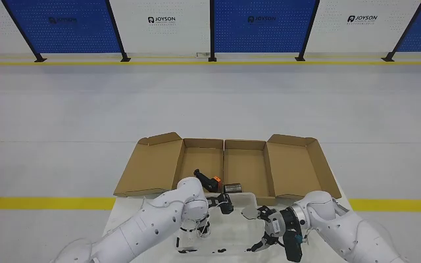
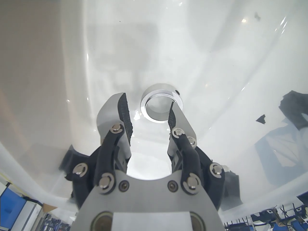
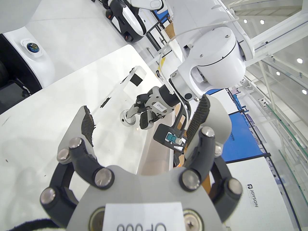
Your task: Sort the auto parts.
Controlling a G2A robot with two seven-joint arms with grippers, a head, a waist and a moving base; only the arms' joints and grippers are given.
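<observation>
At tray (image 2: 216,49) left end: ring (image 2: 161,106) lies flat on the tray floor. Left gripper (image 2: 147,102) open, with the ring at its tips but off-centre. Right gripper (image 3: 145,108) open, empty, over the tray's right end. Risk: an off-centre close may catch only the rim, so the ring skids away or slips out.

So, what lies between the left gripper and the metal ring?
Nothing does: in the left wrist view the open left gripper hangs right at the metal ring, one fingertip overlapping its rim, bare white tray floor around them.
</observation>
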